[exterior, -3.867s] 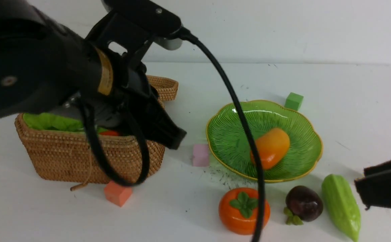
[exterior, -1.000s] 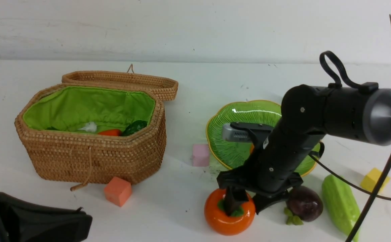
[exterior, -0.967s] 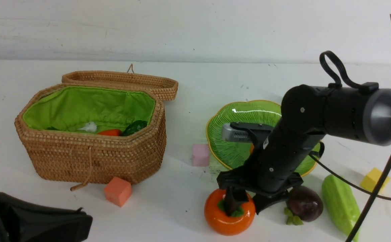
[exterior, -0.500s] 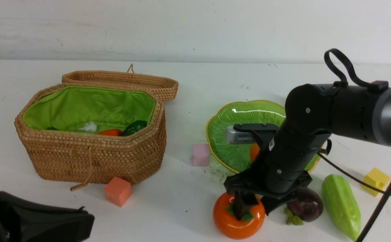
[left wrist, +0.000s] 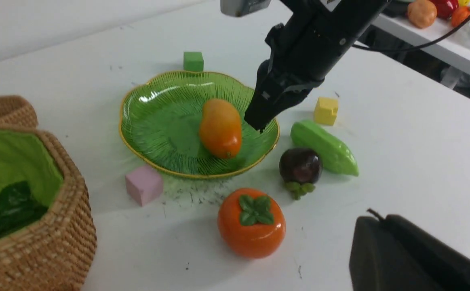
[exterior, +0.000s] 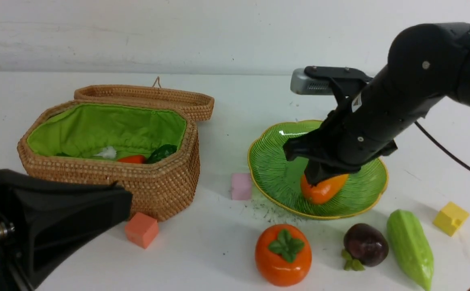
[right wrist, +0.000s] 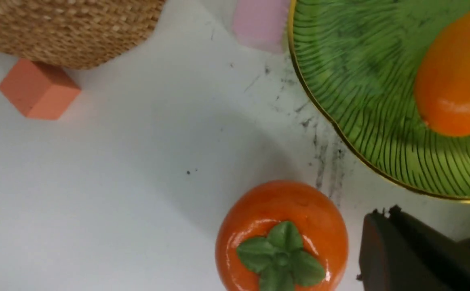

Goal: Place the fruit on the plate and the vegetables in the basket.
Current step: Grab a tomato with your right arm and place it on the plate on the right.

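White label (exterior: 357, 104) on the right tool's (exterior: 312, 178) body, writing unreadable.

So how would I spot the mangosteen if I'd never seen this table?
Find the wide green plate with the yellow rim. Just in front of it, between the orange persimmon and the light green gourd, sits the mangosteen: the only dark purple thing there.

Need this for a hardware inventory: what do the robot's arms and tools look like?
The right arm is matte black with rounded joints, small silver screws and a white sticker; a silver-grey camera box sits on a black bracket, and a black cable trails off. The right tool and left tool are black tapering wedges.
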Robot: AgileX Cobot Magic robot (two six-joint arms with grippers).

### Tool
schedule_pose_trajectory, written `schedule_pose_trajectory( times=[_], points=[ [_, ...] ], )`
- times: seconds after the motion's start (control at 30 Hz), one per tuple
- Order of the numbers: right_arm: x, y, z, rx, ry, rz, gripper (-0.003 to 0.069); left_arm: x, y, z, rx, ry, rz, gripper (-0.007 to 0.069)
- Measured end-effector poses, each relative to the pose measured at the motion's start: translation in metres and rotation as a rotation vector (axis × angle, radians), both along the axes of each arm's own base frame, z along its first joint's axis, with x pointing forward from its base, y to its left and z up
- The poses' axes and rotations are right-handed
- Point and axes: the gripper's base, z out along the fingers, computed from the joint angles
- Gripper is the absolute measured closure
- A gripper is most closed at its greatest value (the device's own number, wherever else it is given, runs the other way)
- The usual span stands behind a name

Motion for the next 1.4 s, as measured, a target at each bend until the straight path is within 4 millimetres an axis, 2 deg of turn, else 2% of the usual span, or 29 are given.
schedule_pose_trajectory(
  times=[0.17, 0.33, 0.4, 0.43, 0.5, 0.57, 0.63, 0.73, 0.83, 0.93, 1.07, 1.13, 1.4],
  points=[
    [-0.015, 0.002, -0.012, -0.044, 0.146, 0.024, 0.0643, 0.000, 0.000, -0.001, 0.011, 0.003, 0.003, 0.0638],
    [-0.024, 0.001, -0.041, -0.018, 0.226, -0.035, 0.0568, 0.000, 0.002, -0.005, 0.043, 0.030, 0.010, 0.0638],
    [-0.024, 0.004, -0.047, 0.033, 0.228, -0.065, 0.0503, 0.000, 0.002, -0.006, 0.058, 0.041, 0.013, 0.0638],
    [-0.024, 0.005, -0.049, 0.062, 0.233, -0.081, 0.0436, 0.000, 0.003, -0.007, 0.065, 0.047, 0.015, 0.0638],
    [-0.024, 0.007, -0.049, 0.085, 0.234, -0.092, 0.0346, -0.001, 0.003, -0.007, 0.070, 0.052, 0.016, 0.0638],
    [-0.023, 0.007, -0.050, 0.088, 0.220, -0.095, 0.0216, -0.001, 0.003, -0.008, 0.071, 0.052, 0.016, 0.0638],
    [-0.020, 0.006, -0.052, 0.083, 0.212, -0.101, 0.0125, -0.001, 0.003, -0.008, 0.071, 0.053, 0.015, 0.0638],
    [-0.015, 0.005, -0.064, 0.066, 0.242, -0.113, 0.0043, -0.001, 0.003, -0.008, 0.072, 0.054, 0.016, 0.0638],
    [-0.010, 0.007, -0.081, 0.042, 0.280, -0.105, 0.0043, -0.001, 0.003, -0.008, 0.070, 0.057, 0.015, 0.0638],
    [-0.007, 0.010, -0.097, 0.031, 0.320, -0.099, 0.0096, -0.001, 0.003, -0.008, 0.065, 0.063, 0.012, 0.0638],
    [-0.005, 0.014, -0.101, 0.057, 0.331, -0.093, 0.0184, -0.001, 0.003, -0.008, 0.064, 0.065, 0.012, 0.0637],
    [-0.004, 0.016, -0.102, 0.068, 0.336, -0.083, 0.0206, -0.001, 0.003, -0.008, 0.065, 0.064, 0.011, 0.0637],
    [-0.003, 0.022, -0.107, 0.143, 0.349, -0.007, 0.0213, -0.001, 0.002, -0.008, 0.061, 0.069, 0.009, 0.0634]
  ],
)
